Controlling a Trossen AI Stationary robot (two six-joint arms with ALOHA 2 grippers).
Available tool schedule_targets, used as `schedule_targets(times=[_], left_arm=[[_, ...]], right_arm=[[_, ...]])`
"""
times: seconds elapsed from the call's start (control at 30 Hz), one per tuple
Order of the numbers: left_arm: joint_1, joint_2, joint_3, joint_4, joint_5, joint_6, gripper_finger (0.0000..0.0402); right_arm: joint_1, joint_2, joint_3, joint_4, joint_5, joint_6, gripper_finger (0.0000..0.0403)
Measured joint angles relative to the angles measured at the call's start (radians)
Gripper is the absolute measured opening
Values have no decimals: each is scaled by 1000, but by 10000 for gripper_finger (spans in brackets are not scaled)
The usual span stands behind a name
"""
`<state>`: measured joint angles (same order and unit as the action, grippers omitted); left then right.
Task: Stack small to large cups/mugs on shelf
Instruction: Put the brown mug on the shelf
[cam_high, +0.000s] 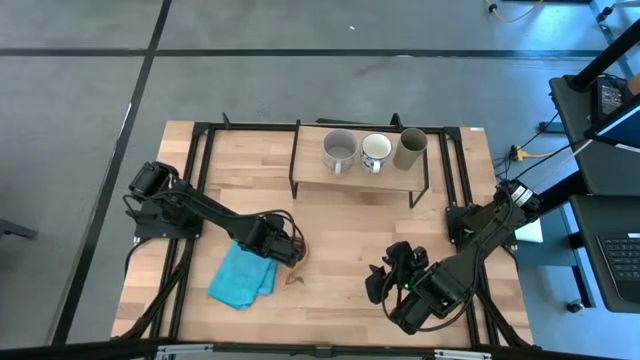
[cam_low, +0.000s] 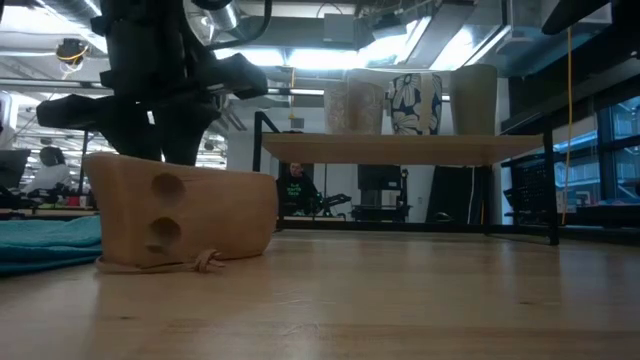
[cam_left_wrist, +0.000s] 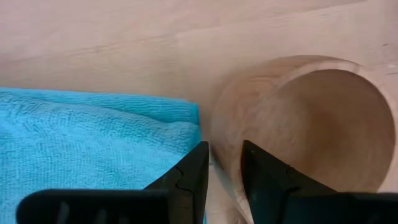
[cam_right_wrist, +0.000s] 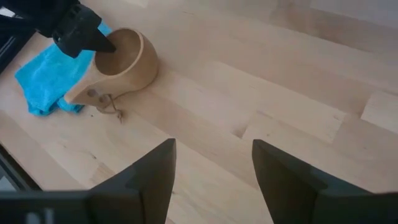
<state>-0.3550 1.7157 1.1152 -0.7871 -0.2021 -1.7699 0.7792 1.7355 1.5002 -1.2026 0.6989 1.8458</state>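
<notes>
A small brown wooden cup (cam_high: 293, 256) stands upright on the table, its stub handle (cam_right_wrist: 89, 93) beside a blue cloth (cam_high: 242, 280). My left gripper (cam_left_wrist: 224, 177) points down over it, open. One finger stands inside the cup and the other outside its wall, over the cloth's edge. Whether they touch the wall I cannot tell. The shelf (cam_high: 310, 172) carries a grey mug (cam_high: 339, 150), a white mug (cam_high: 376, 150) and an olive tumbler (cam_high: 411, 148) in a row. My right gripper (cam_right_wrist: 214, 180) hovers open over bare table at the near right.
The blue cloth (cam_left_wrist: 93, 143) lies bunched against the cup's handle side. A thin cord (cam_right_wrist: 112, 109) trails from the handle onto the table. Black frame rails (cam_high: 200, 170) run along the table's left and right sides. Bare table (cam_right_wrist: 261, 93) lies between the cup and the shelf.
</notes>
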Motion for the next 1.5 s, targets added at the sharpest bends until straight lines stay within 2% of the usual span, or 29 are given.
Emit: schedule_targets(times=[0.7,0.83,1.03,1.3,1.5], left_arm=[[3,0,0,-5,1,48,85],[3,0,0,-5,-15,47,67],[6,0,0,-6,-19,47,16],[38,0,1,6,29,106,16],[48,0,86,-21,52,182,16]], right_arm=[[0,0,0,-7,-12,-22,213],[0,0,0,-7,-12,-22,213],[0,0,0,-7,-12,-22,213],[0,0,0,-7,-12,-22,213],[0,0,0,-7,-12,-22,213]])
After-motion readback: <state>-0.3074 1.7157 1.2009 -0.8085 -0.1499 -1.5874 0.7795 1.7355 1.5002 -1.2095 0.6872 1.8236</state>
